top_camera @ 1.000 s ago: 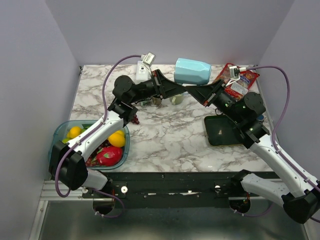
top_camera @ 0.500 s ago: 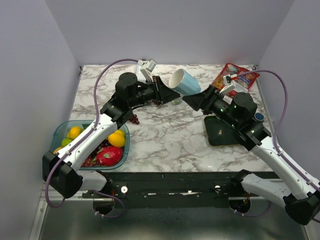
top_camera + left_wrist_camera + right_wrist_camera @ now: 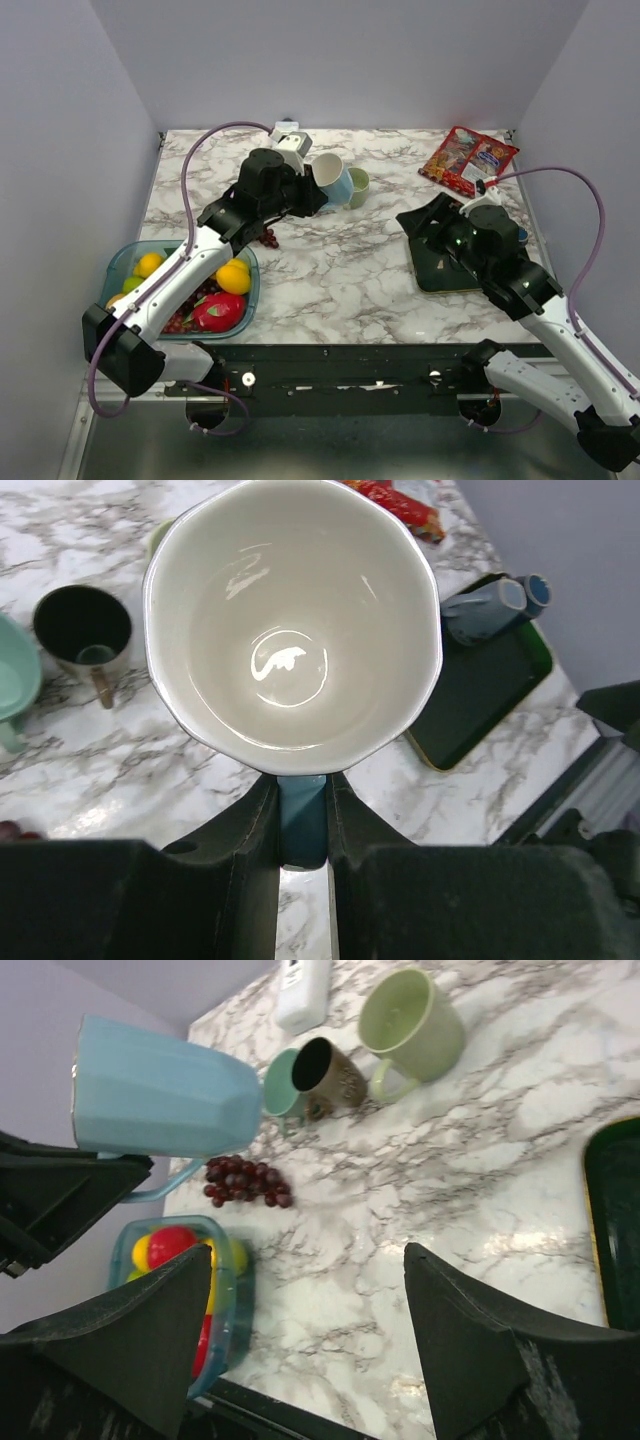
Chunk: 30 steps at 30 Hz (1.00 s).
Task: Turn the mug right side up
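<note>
Left wrist: mug point(image 3: 290, 630) mouth faces camera; handle point(image 3: 302, 825) pinched between left fingers point(image 3: 250, 845).
Other arm: right fingers point(image 3: 110, 1345) spread, empty, well apart.

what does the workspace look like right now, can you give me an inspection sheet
surface: marble table, no spill seen
job's things: light blue mug held by its handle, opening toward the left wrist camera, strongly tilted
clutter: green mug, brown mug, grapes, fruit tub, green tray, snack packets
grippers: left gripper shut on the mug handle; right gripper open, empty
cables: purple cable looped over each arm, clear of the mug
surroundings: plain walls on three sides
</note>
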Motion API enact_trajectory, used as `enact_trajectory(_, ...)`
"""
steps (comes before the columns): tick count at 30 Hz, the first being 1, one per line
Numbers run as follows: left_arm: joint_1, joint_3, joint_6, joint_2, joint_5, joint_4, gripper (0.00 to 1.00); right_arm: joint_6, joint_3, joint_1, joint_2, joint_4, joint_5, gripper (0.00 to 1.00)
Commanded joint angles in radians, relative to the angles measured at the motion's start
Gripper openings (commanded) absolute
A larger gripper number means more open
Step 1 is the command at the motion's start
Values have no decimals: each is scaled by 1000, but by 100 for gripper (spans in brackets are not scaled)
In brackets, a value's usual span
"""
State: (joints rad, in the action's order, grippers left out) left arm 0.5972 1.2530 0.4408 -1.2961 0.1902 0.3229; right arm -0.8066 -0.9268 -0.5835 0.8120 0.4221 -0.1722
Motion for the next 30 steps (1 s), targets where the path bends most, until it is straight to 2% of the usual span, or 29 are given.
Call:
enact_trajectory(1, 3, 19, -68, -23, -89, -53, 0, 10, 0, -1, -8, 127, -142, 84)
enact_trajectory(7, 67, 66, -48, -150, -63, -110, 0, -20, -35, -1, 9, 244, -236, 85)
enact_trajectory(10, 102, 131, -36, -248, -81, -128, 0, -23, -37, -1, 0, 282, -265, 89)
enact_trajectory(11, 110, 163, -31, -300, -89, -133, 0, -23, -32, -1, -7, 297, -273, 94)
enact_trajectory(14, 144, 247, -22, -417, -129, -142, 0, -25, -33, -1, -25, 332, -302, 100)
enact_trajectory(23, 193, 515, 10, -687, -313, -68, 0, -68, -30, -1, -117, 431, -352, 100)
enact_trajectory(30, 197, 655, -37, -818, -353, 1, 0, -83, -4, -1, -163, 464, -368, 100)
